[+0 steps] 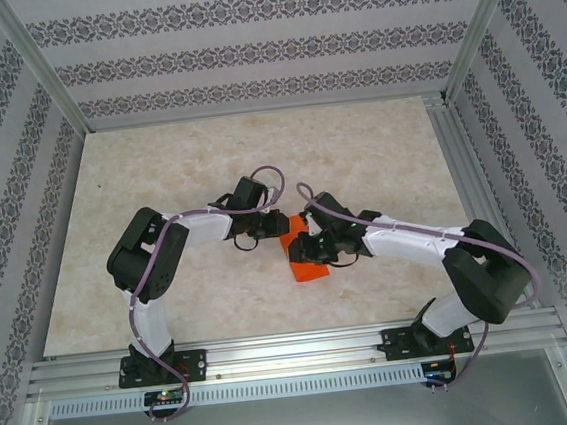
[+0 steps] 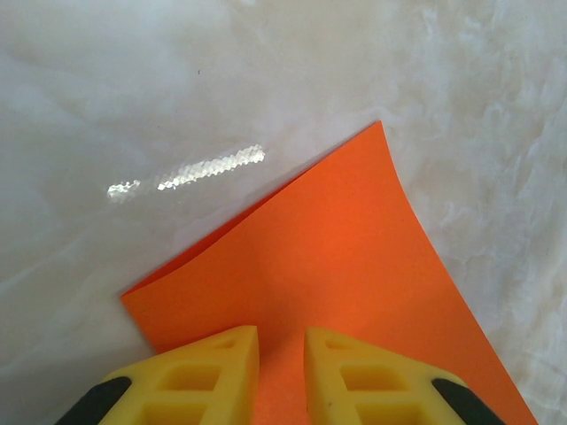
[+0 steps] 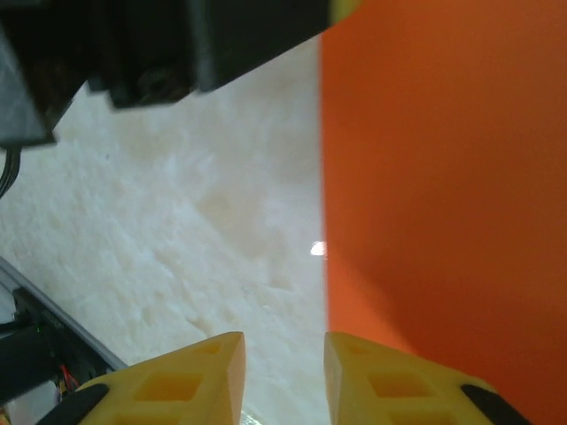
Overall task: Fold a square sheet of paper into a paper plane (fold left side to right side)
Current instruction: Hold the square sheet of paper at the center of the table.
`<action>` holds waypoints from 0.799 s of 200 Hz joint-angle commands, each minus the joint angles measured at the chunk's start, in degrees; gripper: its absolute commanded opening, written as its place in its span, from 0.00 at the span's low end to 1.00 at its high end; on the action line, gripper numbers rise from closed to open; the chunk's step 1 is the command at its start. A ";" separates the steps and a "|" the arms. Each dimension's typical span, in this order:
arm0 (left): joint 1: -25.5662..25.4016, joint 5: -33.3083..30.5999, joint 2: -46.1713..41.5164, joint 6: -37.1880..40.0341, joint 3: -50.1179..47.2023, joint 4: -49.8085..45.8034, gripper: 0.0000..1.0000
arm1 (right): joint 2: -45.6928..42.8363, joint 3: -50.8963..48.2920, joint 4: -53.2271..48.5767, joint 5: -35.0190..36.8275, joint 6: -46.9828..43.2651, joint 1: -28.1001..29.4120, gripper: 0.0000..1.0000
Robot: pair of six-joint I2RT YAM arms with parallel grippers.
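The square sheet of paper (image 1: pixel 305 260), bright orange, lies folded over on the marble table between my two grippers. In the left wrist view the paper (image 2: pixel 337 257) shows a slightly lifted top layer with a corner pointing away. My left gripper (image 2: pixel 282 359) rests over its near part, yellow fingers (image 2: pixel 208 376) a narrow gap apart, only flat paper showing between them. In the right wrist view the paper (image 3: pixel 443 177) fills the right half. My right gripper (image 3: pixel 283 376) is open at its straight left edge, bare table between the fingers, the right finger (image 3: pixel 390 390) over the paper.
The pale marble table (image 1: pixel 160 184) is walled by patterned panels and metal rails. The left arm's dark body (image 3: pixel 159 44) hangs close above the right gripper. The two grippers (image 1: pixel 266 234) (image 1: pixel 319 249) are nearly touching over the paper.
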 commanded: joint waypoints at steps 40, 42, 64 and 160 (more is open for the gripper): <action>0.01 -1.87 1.46 0.89 0.13 0.34 0.24 | -3.28 -5.40 -2.88 0.95 -3.65 -5.89 0.35; -0.06 -1.93 1.40 0.95 0.12 0.38 0.24 | -3.23 -5.56 -2.87 0.95 -3.62 -5.92 0.35; 0.01 -1.95 1.37 1.00 0.18 0.12 0.23 | -2.56 -6.81 -1.61 0.15 -3.39 -5.99 0.36; 0.03 -2.08 1.41 1.09 0.28 -0.08 0.24 | 0.30 -7.07 -0.59 -0.11 -3.48 -5.91 0.35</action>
